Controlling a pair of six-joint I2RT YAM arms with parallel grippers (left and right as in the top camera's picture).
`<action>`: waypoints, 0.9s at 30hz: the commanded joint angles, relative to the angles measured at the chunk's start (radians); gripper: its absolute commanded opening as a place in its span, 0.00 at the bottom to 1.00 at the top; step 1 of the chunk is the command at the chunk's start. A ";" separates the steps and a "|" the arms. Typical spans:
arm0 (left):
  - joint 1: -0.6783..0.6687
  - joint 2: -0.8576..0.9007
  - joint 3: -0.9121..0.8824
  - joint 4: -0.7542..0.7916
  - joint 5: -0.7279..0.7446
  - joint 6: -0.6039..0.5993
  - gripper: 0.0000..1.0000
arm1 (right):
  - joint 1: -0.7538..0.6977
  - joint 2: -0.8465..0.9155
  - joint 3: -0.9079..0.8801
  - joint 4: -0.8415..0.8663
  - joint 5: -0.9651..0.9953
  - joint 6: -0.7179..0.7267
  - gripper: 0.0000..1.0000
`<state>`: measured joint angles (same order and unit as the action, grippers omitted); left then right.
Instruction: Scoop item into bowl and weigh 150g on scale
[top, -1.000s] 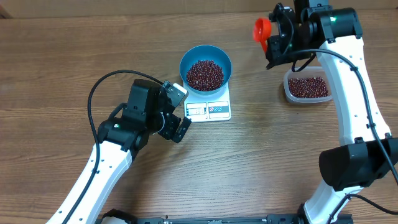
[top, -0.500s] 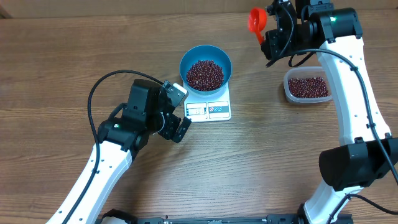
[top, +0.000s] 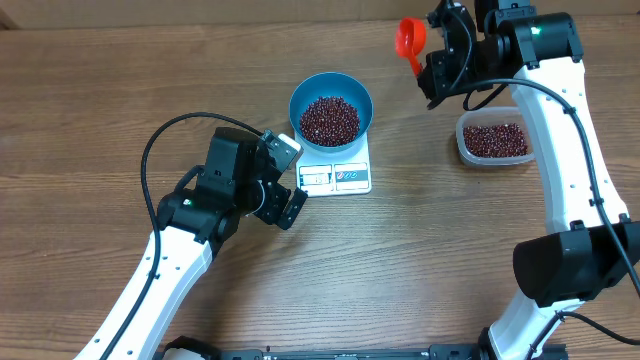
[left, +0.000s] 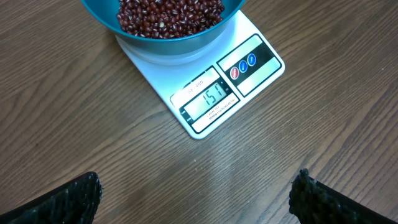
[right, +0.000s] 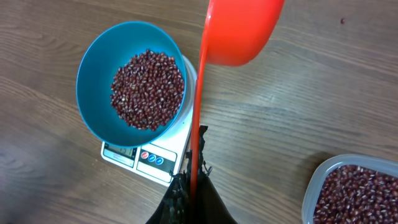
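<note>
**Stray bean could spoil the reading**

Beans (top: 330, 120) sit in the blue bowl (top: 301, 95) on the scale (top: 340, 177). The right gripper (right: 193, 199) clamps the red scoop (right: 239, 31) aloft, apart from it. Any leftover bean dropping in could overshoot the target. The left gripper (left: 193, 202), wide open and empty, could nudge the scale.

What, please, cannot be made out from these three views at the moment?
- Red scoop: the right wrist view shows only its outside, so its contents are hidden.
- Scale: its display is too small to read overhead.
- Clear tub: cut off at the right wrist frame's corner.
- Blue bowl: cut off by the left wrist view's top edge.
</note>
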<state>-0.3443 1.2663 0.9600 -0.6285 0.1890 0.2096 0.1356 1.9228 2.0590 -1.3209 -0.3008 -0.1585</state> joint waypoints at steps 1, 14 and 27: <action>0.003 0.006 -0.002 0.001 -0.006 -0.011 1.00 | 0.001 -0.004 0.031 -0.005 -0.016 -0.008 0.04; 0.003 0.006 -0.002 0.001 -0.006 -0.011 1.00 | 0.001 -0.003 0.030 -0.028 -0.015 -0.061 0.04; 0.003 0.006 -0.002 0.001 -0.006 -0.011 1.00 | 0.077 0.004 0.028 -0.020 -0.033 -0.087 0.04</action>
<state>-0.3443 1.2663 0.9600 -0.6285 0.1894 0.2096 0.1730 1.9228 2.0590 -1.3491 -0.3172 -0.2302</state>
